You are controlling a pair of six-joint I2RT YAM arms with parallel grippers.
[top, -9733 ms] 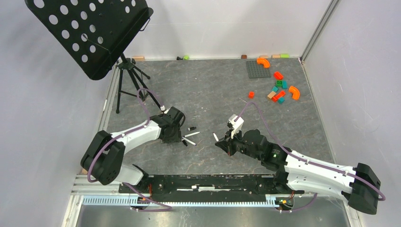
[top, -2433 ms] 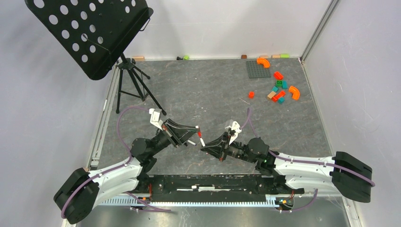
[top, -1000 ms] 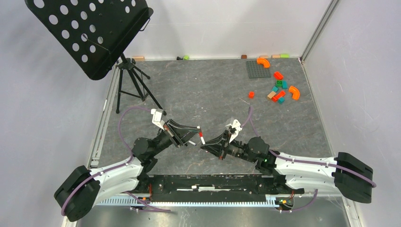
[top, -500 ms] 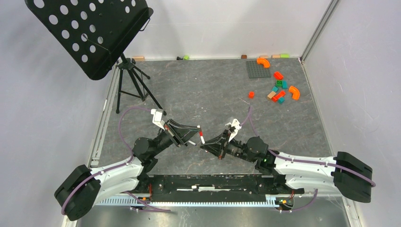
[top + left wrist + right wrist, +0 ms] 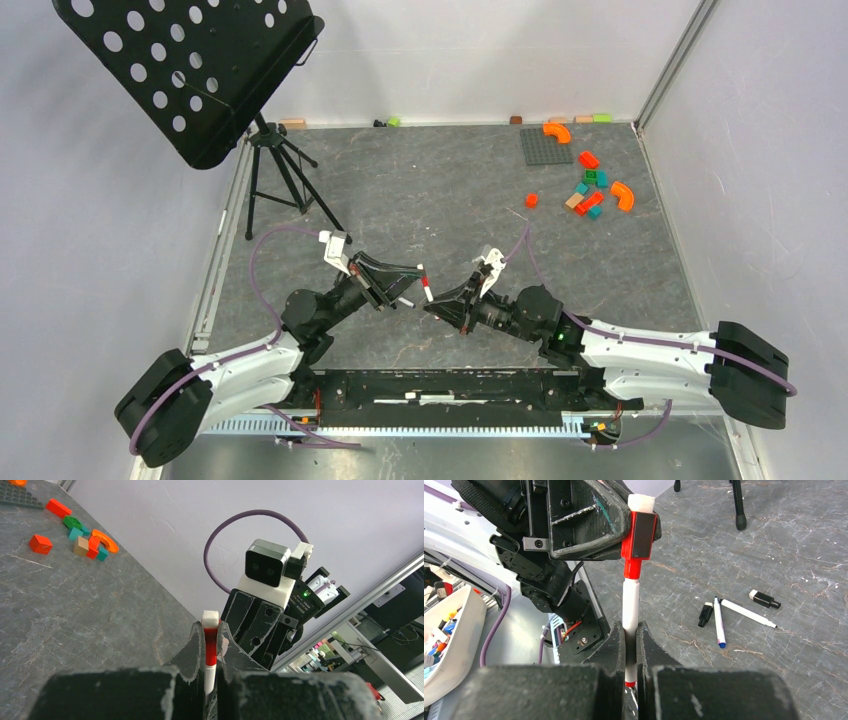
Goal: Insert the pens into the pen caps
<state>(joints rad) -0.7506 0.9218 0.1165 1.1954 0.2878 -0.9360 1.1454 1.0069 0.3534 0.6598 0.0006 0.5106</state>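
My left gripper (image 5: pixel 210 628) is shut on a red pen cap (image 5: pixel 210 647) with a white end, held above the table. My right gripper (image 5: pixel 630 628) is shut on the white barrel of a pen (image 5: pixel 630 602) with a red rear end. The pen's front end sits in the red cap (image 5: pixel 639 535), the two in one line. In the top view the left gripper (image 5: pixel 415 278) and right gripper (image 5: pixel 438 308) meet nose to nose at the cap (image 5: pixel 426 289). On the table lie a blue-tipped pen (image 5: pixel 719 622), another white pen (image 5: pixel 746 612) and two black caps (image 5: pixel 705 614) (image 5: pixel 764 599).
A music stand (image 5: pixel 190 70) on a tripod (image 5: pixel 275 170) rises at the back left. Coloured toy blocks (image 5: pixel 590 190) and a grey baseplate (image 5: pixel 545 145) lie at the back right. Walls close in the table on three sides.
The right wrist has edged slightly farther from the arm bases over the last second. The left arm holds almost still, and pen and cap stay joined between the two shut grippers.
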